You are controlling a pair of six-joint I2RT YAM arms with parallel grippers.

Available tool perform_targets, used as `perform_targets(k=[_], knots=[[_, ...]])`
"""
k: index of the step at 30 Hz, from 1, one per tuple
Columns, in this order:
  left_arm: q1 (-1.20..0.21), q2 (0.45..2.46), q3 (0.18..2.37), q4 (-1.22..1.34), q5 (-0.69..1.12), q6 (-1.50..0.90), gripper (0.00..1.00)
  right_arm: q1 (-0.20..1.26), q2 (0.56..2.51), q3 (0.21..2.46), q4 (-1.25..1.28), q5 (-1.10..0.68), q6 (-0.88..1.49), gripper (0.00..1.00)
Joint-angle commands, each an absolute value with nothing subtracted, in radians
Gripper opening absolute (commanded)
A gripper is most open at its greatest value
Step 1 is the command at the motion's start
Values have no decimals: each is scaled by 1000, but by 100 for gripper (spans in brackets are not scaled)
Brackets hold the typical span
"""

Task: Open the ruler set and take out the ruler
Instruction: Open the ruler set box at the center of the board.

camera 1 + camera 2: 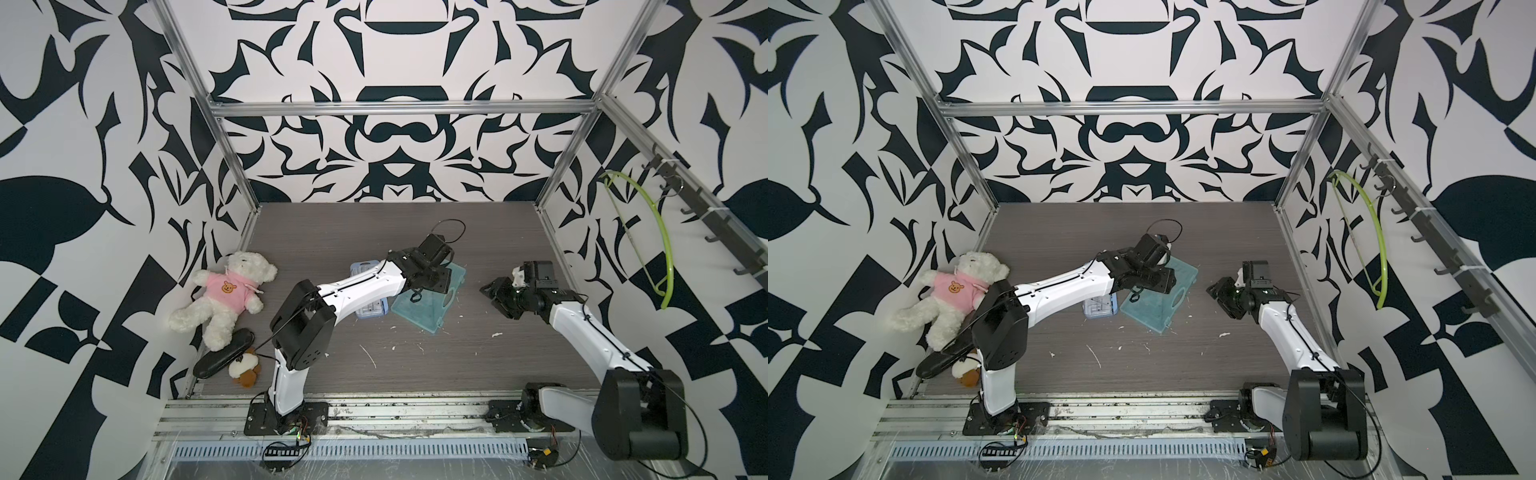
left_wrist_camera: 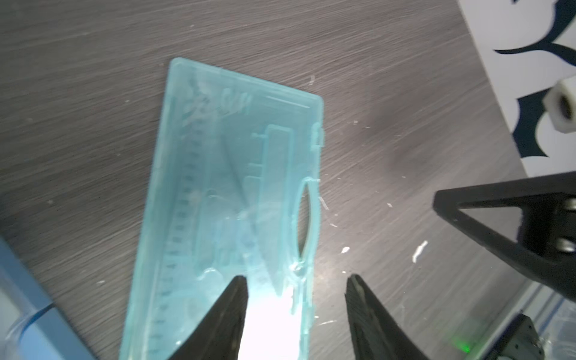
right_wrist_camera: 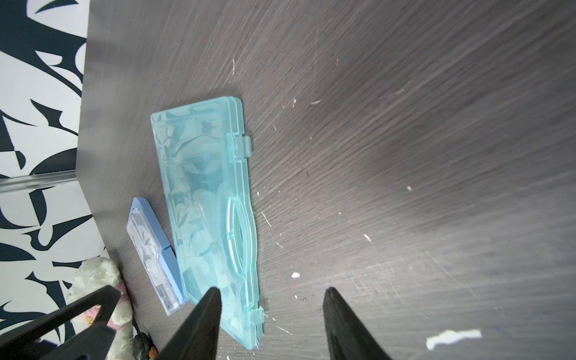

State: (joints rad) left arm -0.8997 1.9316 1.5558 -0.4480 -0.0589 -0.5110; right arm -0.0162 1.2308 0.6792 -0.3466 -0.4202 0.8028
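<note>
While the left gripper (image 2: 296, 277) hangs over it, jaws apart and gripping nothing, the teal ruler case (image 1: 419, 311) lies flat and shut in the middle of the table (image 1: 332, 232). Its long axis runs near to far, the far end leaning rightward. Its handle-and-latch edge faces the right gripper (image 3: 271, 290), which stands well apart, jaws spread and empty. A blue box (image 3: 156, 246) lies just beside the other long edge.

Two plush toys (image 1: 226, 291) (image 1: 245, 368), three cases (image 1: 430, 313) (image 1: 374, 309) (image 1: 224, 358), one hanger (image 1: 668, 253)
</note>
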Motion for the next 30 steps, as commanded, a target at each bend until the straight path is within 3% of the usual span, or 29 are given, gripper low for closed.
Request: perform_targets(k=[1,12,19,23,27,30], knots=[[-881,1925,1533,-461,-27,-488,55,-14,1300,691,-243,-447,838,54],[-880,1965,1478,-425,-44,-496,60,-5,1501,653,84,-520,911,61],[-782,2025,1482,-398,-23,-535,62,-2,1537,636,141,-528,911,64],[-744,2073,1517,-408,-36,-537,50,0,1549,635,144,-536,904,64],[-720,2103,1545,-420,-52,-544,29,2,1562,630,150,-537,900,64],[-708,2128,1565,-438,-73,-551,19,5,1582,627,163,-543,905,64]])
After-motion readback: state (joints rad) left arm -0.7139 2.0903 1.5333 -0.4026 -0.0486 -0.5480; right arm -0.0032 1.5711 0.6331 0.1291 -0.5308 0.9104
